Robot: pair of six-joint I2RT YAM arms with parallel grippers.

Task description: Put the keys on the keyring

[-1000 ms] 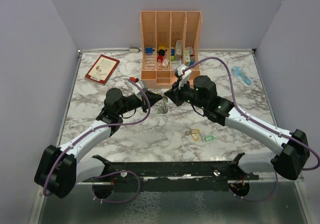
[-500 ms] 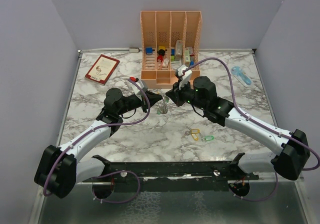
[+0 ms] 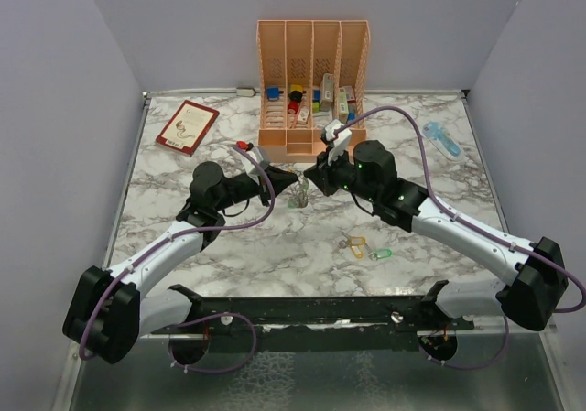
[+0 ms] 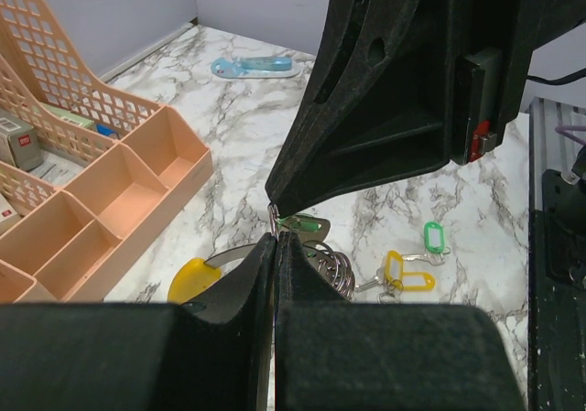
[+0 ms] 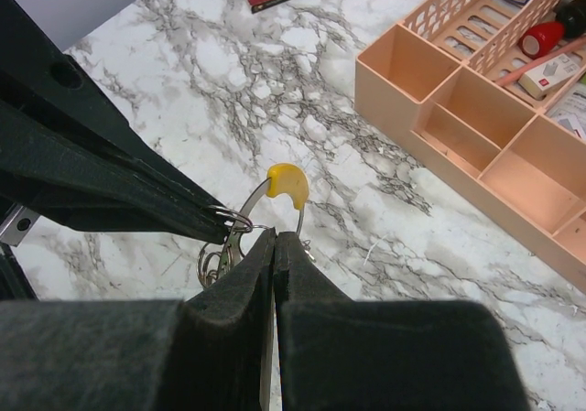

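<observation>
**Carefully now: two pinched tips meet over a dangling bundle**

Both arms meet tip to tip above mid-table. Your left gripper (image 4: pixel 276 238) has its jaws pressed together. From the right wrist it appears to pinch a small silver ring (image 5: pixel 230 217) where the keyring (image 5: pixel 255 192) begins. Your right gripper (image 5: pixel 275 235) is closed too, and it appears to pinch the keyring's metal ring.

The keyring hangs off the table between the tips, with a yellow plastic tab (image 5: pixel 287 183) on its loop. A green key (image 4: pixel 308 225) sits in the cluster below. Three loose keys, two yellow (image 4: pixel 408 272) and one green (image 4: pixel 433 237), lie on the table, well apart from the loop.

Risks, as I judge them:
- The pinch is on thin wire, so a small twist or pull from either arm could slip it and drop the bundle.
- The tips are nearly touching, so any inward drift makes them collide.
- Threaded keys could slide off an open end if the loop tilts.
- The peach organiser (image 3: pixel 313 54) stands just behind, leaving little room to swing back.

The marble-pattern table (image 3: pixel 201 246) is smooth, so dropped keys may skid. Plain pale walls (image 3: pixel 55 109) close in three sides. A book (image 3: pixel 187 125) lies at the far left.
</observation>
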